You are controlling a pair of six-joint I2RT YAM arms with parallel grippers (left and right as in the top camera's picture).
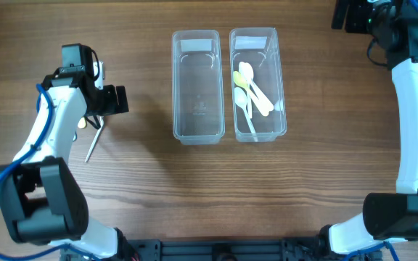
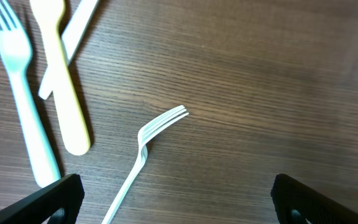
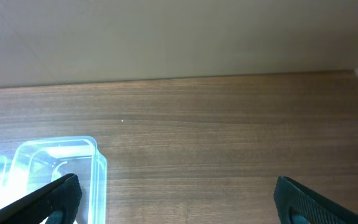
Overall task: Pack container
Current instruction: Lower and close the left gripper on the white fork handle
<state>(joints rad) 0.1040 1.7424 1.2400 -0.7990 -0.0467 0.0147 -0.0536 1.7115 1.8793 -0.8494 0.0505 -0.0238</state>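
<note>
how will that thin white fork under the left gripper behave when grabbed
The fork looks like thin plastic, so probably very light and somewhat bendy. Lying flat on the smooth table, its slim handle may skid or pivot when pinched. Rolling seems unlikely.

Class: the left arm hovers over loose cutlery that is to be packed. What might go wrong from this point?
The thin white fork lies flat on the table, so the open left gripper may slip off it. The yellow utensil crosses a white one beside the pale blue fork; a grasp there might lift two or scatter them.
</note>
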